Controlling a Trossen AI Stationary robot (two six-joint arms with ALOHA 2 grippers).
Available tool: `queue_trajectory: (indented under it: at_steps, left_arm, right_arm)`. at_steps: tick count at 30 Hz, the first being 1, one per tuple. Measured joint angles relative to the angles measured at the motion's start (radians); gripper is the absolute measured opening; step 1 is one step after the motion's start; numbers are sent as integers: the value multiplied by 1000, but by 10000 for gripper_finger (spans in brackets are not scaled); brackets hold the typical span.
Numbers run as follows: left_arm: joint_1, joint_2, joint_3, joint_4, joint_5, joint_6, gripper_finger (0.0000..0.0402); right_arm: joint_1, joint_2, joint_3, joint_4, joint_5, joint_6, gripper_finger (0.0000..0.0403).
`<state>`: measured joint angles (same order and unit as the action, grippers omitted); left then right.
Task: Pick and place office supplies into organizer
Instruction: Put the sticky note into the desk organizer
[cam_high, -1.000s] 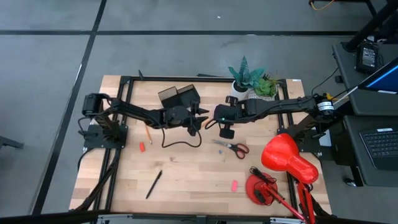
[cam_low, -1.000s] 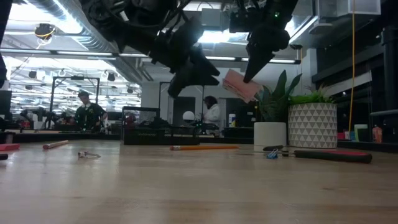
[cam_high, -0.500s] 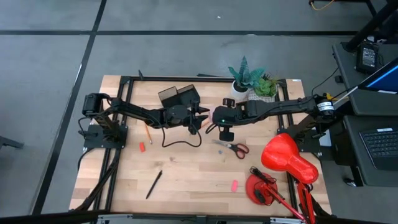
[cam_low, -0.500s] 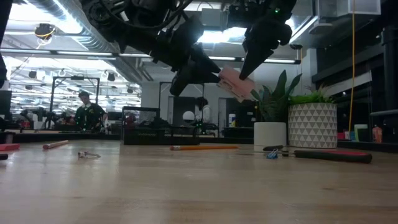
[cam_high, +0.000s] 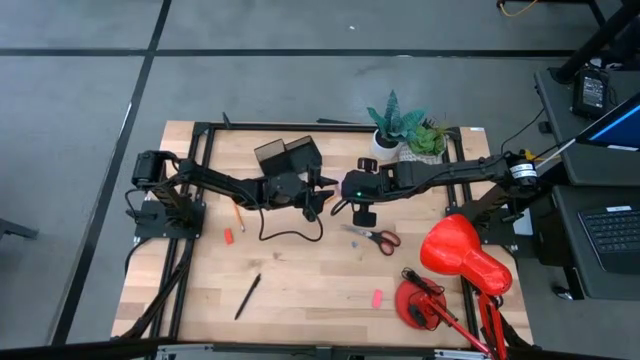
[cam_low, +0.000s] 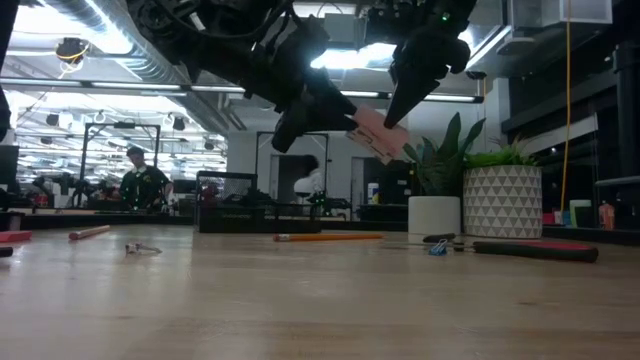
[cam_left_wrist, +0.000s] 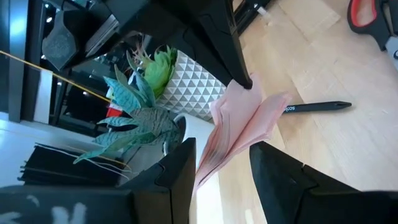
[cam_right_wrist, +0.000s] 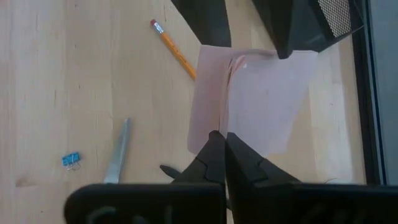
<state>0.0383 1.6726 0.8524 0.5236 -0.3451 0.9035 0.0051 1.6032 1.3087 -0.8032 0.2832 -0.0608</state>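
Low view shows the pink sticky-note pad (cam_low: 378, 135) in mid-air above the table (cam_low: 320, 300), pinched at one corner by the right hand (cam_right_wrist: 224, 146). The left hand (cam_left_wrist: 221, 168), fingers spread around the pad's far edge, may fan or tear sheets if the handover misaligns, well short of the organizer (cam_high: 288, 155).

light: even overhead, soft shadows | low view: backlit, arms silhouetted, ceiling glare | wrist views: near fingers blurred
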Motion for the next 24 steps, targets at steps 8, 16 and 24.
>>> queue_trajectory:
  at_steps: [8, 16, 24]
  left_arm:
    - [0, 0, 0, 5, 90, 0, 144]
    - [10, -1, 0, 31, 128, 10, 143]
    - [15, -2, 10, 13, 161, 9, 143]
  right_arm:
    - [0, 0, 0, 0, 0, -1, 0]
    - [0, 0, 0, 0, 0, -1, 0]
    - [0, 0, 0, 0, 0, -8, 0]
